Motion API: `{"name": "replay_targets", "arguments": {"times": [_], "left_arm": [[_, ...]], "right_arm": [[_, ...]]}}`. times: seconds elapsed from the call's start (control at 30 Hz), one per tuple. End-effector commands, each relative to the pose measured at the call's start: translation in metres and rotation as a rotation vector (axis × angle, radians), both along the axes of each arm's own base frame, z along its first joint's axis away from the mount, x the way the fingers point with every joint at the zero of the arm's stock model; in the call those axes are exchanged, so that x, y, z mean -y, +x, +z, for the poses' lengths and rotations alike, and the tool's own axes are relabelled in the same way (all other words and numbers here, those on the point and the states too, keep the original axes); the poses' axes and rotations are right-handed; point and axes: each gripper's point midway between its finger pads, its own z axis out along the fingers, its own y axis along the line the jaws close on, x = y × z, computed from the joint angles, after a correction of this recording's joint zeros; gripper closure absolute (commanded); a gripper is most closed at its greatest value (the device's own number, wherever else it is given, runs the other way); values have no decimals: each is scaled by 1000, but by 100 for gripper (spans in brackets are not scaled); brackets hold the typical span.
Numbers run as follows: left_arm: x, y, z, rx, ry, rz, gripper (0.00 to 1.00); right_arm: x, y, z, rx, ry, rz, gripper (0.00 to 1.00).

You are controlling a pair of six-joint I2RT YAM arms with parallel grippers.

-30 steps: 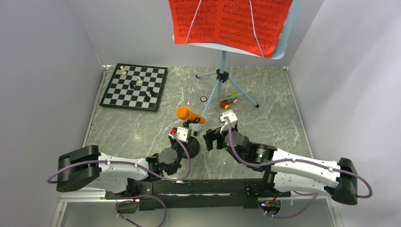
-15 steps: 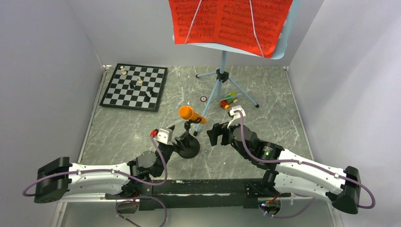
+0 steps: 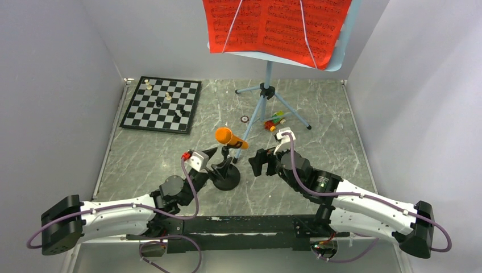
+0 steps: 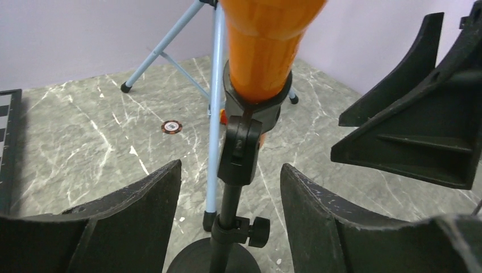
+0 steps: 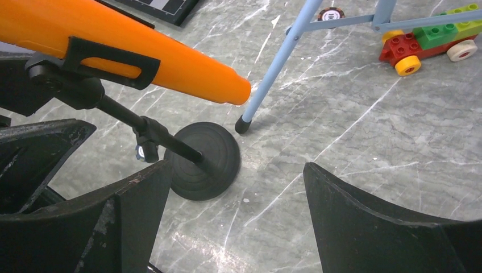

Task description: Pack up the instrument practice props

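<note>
We see the orange microphone (image 3: 229, 137) clipped at a slant on its black round-base stand (image 3: 226, 181), which sits around the middle of the counter (image 3: 148, 159), somewhat toward the near edge. Our left hand (image 4: 231, 165) is spread, one finger on each side of the stand's post, touching neither. Our right hand (image 5: 236, 168) is also spread, just right of the base. The light-blue music stand (image 3: 266, 91) rises by the far edge, carrying the red sheet-music pages (image 3: 273, 23). The chessboard (image 3: 163, 105) lies in the far left corner.

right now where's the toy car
Top view: the toy car sits right of centre, between two legs of the blue music stand, beyond the right hand.
</note>
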Motion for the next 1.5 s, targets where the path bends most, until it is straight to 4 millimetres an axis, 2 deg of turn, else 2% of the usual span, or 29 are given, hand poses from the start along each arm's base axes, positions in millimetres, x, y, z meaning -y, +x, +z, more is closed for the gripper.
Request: {"name": "replay_targets", "arguments": {"times": [0.0, 0.07, 0.17, 0.33, 0.47, 0.67, 0.77, 1.0, 1.2, 1.37, 1.47], "left_arm": [[10, -3, 37, 56, -92, -60, 32], [12, 0, 42, 65, -89, -58, 34], [17, 5, 48, 82, -82, -66, 42], [23, 15, 40, 70, -44, -72, 72], [24, 14, 18, 35, 0, -83, 100], [20, 15, -32, -68, 86, -63, 100], [19, 14, -53, -111, 133, -58, 100], [15, 9, -87, -160, 202, -41, 100], [17, -3, -106, -184, 241, -56, 100], [18, -12, -112, -188, 247, -65, 100], [17, -15, -112, -186, 243, -70, 100]], "right_arm": [[-1, -2, 9, 8, 45, 7, 9], [-2, -2, 11, 10, 48, 11, 9], [-3, -2, 12, 12, 49, 18, 9], [-4, -3, 12, 11, 46, 28, 10], [-8, -7, 13, 21, 40, 71, 10], [-23, 0, 19, 100, 30, 119, 11], [-28, 7, 30, 180, 37, 114, 12], [-39, 12, 47, 323, 18, 160, 14], [-57, 9, 53, 406, 22, 234, 15], [-80, 8, 40, 427, -70, 312, 13], [-86, 11, 37, 471, -91, 297, 13]]}}
